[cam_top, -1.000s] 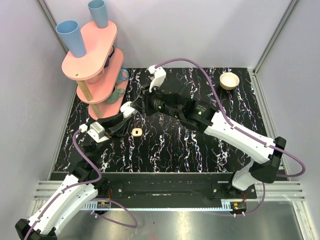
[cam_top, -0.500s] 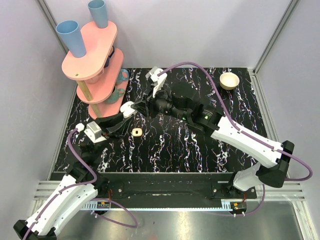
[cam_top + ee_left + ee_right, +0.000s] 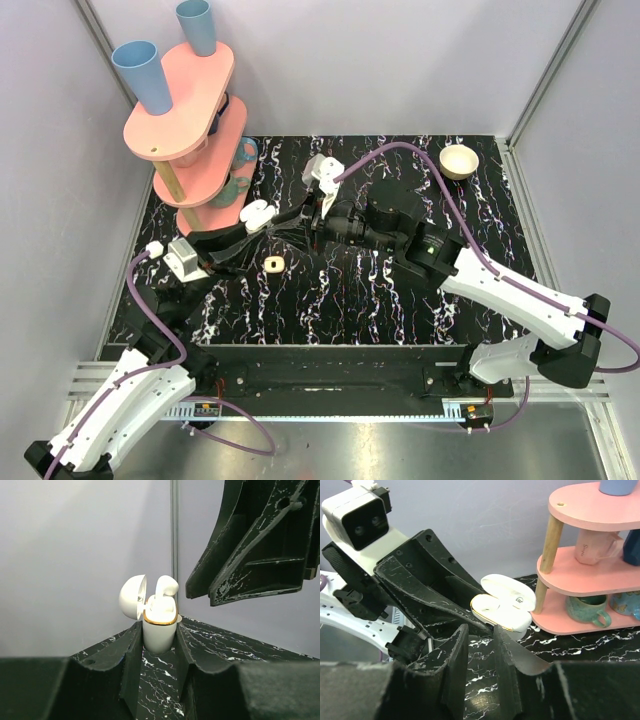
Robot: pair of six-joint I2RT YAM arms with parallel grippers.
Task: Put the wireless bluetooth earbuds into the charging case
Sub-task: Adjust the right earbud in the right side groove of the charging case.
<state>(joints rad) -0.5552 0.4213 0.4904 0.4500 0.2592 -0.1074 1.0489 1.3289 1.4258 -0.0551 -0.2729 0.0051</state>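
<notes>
The white charging case [image 3: 160,629] with a gold rim stands upright between my left gripper's [image 3: 159,630] fingers, lid [image 3: 132,597] open to the left. One white earbud [image 3: 166,586] sticks up out of the case mouth. I cannot make out the second earbud. In the top view the case [image 3: 258,212] sits at the left gripper's [image 3: 262,222] tip, left of centre. My right gripper [image 3: 301,215] is just right of it. In the right wrist view its fingers [image 3: 480,630] are slightly apart and empty, a little short of the case [image 3: 502,611].
A pink three-tier stand [image 3: 185,110] with blue cups and mugs is at the back left, close behind the case [image 3: 590,555]. A cream rounded-square piece [image 3: 272,263] lies on the black marbled mat. A small wooden bowl [image 3: 459,160] is at the back right.
The right arm has swung to the right and its wrist has dropped lower, with the fingers still by the case. The left gripper has stayed almost still, holding the case.
</notes>
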